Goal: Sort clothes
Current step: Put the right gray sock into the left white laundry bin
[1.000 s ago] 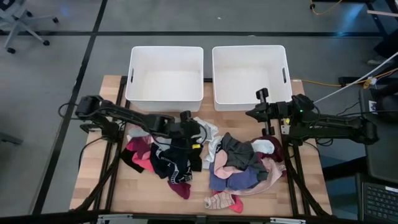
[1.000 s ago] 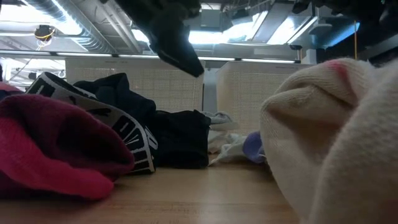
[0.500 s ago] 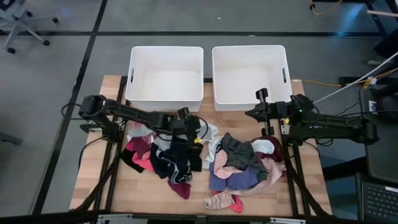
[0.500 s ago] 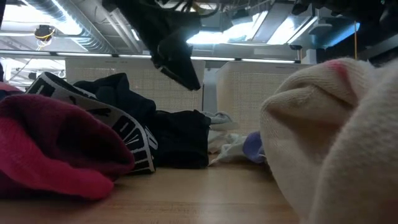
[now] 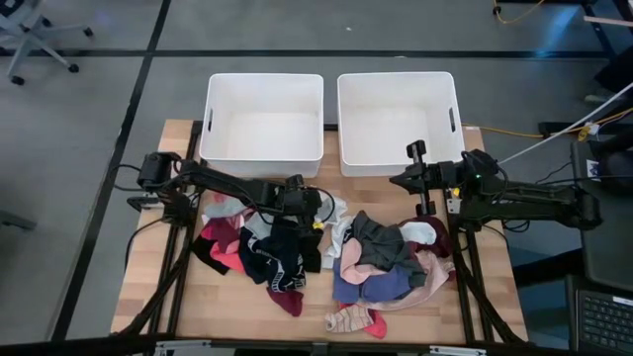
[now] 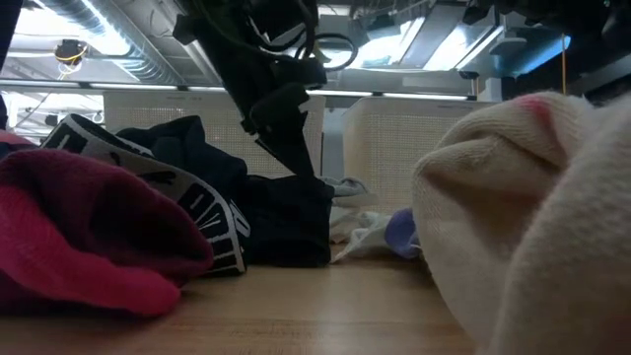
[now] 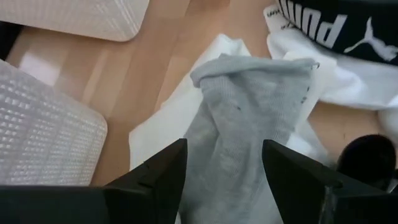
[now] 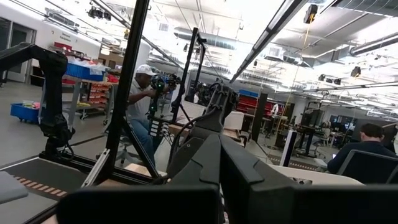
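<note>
Clothes (image 5: pixel 326 247) lie heaped on the counter (image 5: pixel 178 297) in front of two empty white bins (image 5: pixel 263 124), so the spread left gripper (image 7: pixel 224 171), poised above a grey sock (image 7: pixel 249 137), should descend straight and pinch only that sock, while the clenched right gripper (image 5: pixel 417 178) waits beside the right bin.

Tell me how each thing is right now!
Left hand: open, over a grey sock.
Grey sock: lying loose on white cloth, not held.
Right hand: shut, holding nothing, beside the right bin.
Left bin: empty.
Right bin: empty.
Clothes: heaped on the table, unsorted.
</note>
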`<state>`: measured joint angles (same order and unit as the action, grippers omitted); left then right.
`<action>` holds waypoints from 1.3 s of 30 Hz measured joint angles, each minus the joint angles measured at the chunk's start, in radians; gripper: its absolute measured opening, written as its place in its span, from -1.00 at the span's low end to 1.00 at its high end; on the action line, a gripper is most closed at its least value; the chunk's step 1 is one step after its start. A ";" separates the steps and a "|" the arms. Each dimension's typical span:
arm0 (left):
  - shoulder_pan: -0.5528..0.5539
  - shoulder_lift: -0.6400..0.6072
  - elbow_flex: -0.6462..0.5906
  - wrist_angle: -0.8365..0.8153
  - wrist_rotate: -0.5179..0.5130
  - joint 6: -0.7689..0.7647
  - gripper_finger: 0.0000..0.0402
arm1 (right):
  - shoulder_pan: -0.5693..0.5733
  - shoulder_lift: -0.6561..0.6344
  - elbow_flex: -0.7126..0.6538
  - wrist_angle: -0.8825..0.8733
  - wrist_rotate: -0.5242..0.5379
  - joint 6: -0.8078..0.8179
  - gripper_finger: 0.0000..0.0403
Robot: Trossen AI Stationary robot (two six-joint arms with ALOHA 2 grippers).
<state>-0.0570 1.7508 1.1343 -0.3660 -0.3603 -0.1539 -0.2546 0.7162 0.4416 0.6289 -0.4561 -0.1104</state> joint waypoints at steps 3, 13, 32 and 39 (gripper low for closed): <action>0.000 0.003 0.000 0.004 0.016 -0.003 -0.02 | 0.000 0.000 0.000 0.000 0.000 0.000 -0.97; 0.006 0.011 0.000 -0.004 0.039 0.003 -0.06 | 0.000 0.000 0.000 -0.002 0.000 0.000 -0.97; 0.006 0.011 0.000 -0.016 0.066 0.080 -0.98 | 0.000 0.000 0.000 -0.002 0.001 0.000 -0.97; -0.007 -0.012 0.013 -0.023 0.065 0.082 -0.99 | -0.001 0.000 0.000 -0.003 0.002 0.000 -0.97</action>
<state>-0.0644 1.7390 1.1477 -0.3889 -0.2949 -0.0724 -0.2553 0.7162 0.4416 0.6262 -0.4541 -0.1104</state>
